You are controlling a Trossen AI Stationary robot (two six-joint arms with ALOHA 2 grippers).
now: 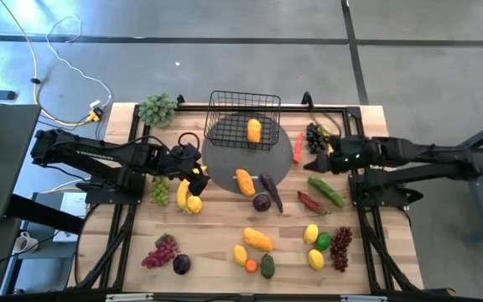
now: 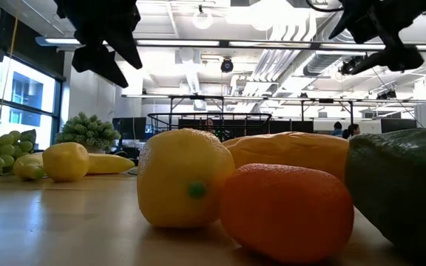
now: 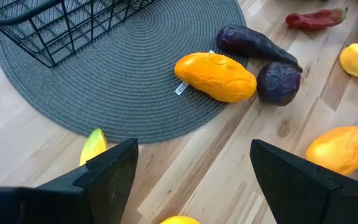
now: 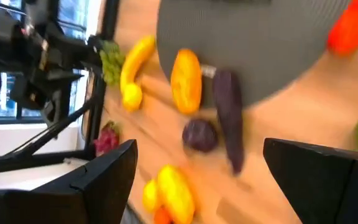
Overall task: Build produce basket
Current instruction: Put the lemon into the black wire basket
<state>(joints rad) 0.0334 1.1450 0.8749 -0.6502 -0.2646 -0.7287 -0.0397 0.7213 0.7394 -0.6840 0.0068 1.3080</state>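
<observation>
The wooden surface (image 1: 225, 252) carries a round grey mat (image 1: 246, 161) with the black wire basket (image 1: 243, 119) on its far part, one orange mango (image 1: 254, 130) inside. Other produce lies scattered: a mango (image 3: 216, 76) on the mat's edge is near an eggplant (image 3: 253, 42), a banana (image 1: 183, 195) beside a lemon (image 1: 194, 204). The left end effector (image 1: 198, 172) hovers over the banana, partly open and empty. The right end effector (image 1: 321, 162) hangs near the dark grapes (image 1: 314, 136), likewise open and empty.
</observation>
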